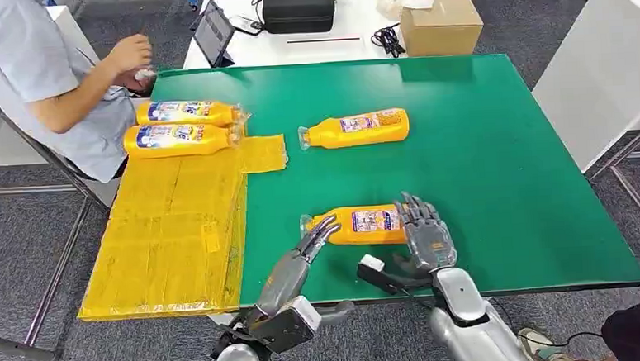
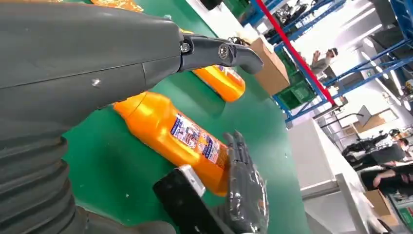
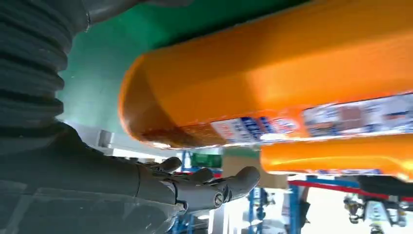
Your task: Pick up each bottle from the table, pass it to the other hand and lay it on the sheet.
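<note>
An orange bottle (image 1: 356,226) lies on its side near the front edge of the green table (image 1: 498,163), cap pointing left. My right hand (image 1: 423,233) stands at its base end with fingers spread and holds nothing; up close the bottle (image 3: 272,83) lies just past those fingers (image 3: 214,187). My left hand (image 1: 316,239) reaches toward the neck end with fingers extended and nothing in it. In the left wrist view, this bottle (image 2: 185,136) lies between my left index finger and the right hand (image 2: 246,190). A second bottle (image 1: 355,131) lies mid-table. Two more bottles (image 1: 185,113) (image 1: 178,140) rest on the yellow sheet (image 1: 163,238).
A seated person (image 1: 38,71) is at the table's far left corner, one hand (image 1: 132,54) raised near the sheet's bottles. Behind, a white table carries a black case (image 1: 298,6), a cardboard box (image 1: 441,24) and a tablet (image 1: 212,33). Another white table (image 1: 608,66) stands at the right.
</note>
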Controlling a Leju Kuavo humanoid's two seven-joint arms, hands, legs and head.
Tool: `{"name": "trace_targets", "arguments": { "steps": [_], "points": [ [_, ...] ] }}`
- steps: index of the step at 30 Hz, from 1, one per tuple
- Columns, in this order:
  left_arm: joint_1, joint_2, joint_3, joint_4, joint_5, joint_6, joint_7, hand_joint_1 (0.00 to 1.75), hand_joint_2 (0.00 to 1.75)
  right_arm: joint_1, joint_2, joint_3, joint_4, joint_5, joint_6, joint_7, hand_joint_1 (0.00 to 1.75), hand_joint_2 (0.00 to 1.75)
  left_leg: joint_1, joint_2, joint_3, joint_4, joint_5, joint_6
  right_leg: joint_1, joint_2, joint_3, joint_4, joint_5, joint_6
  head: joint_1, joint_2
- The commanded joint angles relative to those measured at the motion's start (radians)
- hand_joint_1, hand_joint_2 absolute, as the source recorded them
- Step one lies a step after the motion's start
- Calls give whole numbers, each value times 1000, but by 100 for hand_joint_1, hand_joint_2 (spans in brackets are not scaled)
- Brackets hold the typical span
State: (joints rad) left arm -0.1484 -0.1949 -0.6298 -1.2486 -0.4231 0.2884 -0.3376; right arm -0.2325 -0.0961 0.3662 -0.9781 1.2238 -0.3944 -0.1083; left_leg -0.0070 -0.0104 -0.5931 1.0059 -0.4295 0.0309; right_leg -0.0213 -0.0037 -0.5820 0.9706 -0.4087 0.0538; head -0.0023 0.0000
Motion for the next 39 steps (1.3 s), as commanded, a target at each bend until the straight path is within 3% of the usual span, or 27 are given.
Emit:
{"name": "trace_targets", "arguments": {
  "steps": [1, 8, 12, 17, 39],
  "points": [
    [-32, 21, -21, 45, -5, -14, 12, 0, 175, -8, -29, 69, -23, -30, 41, 6, 0, 175, 1, 0, 2, 0, -1, -1, 1, 0, 2, 0, -1, -2, 0, 0],
    [-65, 36, -41, 66, -41, -54, 54, 0, 175, -31, -46, 75, -123, -247, 194, -85, 0, 175, 1, 2, 1, 1, -1, -2, 1, 1, 2, 0, -1, -3, 0, 0],
    [-89, 36, -25, 84, -46, -73, 73, 0, 175, -73, -83, 110, -116, -238, 245, -60, 0, 175, 0, 1, 0, 0, 0, -1, 0, 1, 0, 0, 0, -2, 0, 0],
    [-104, 26, -32, 109, -33, -124, 88, 0, 175, -137, -107, 111, -81, -345, 350, -60, 0, 175, 1, 2, 1, 1, -1, -2, 1, 2, 1, 0, 0, -3, 0, 0],
    [-103, 7, -30, 144, 22, -150, 98, 0, 175, -168, -132, 185, -54, -279, 310, 16, 0, 175, 1, 2, 1, 0, -1, -2, 1, 2, 2, -1, 0, -2, 0, 0]
  ]
}}
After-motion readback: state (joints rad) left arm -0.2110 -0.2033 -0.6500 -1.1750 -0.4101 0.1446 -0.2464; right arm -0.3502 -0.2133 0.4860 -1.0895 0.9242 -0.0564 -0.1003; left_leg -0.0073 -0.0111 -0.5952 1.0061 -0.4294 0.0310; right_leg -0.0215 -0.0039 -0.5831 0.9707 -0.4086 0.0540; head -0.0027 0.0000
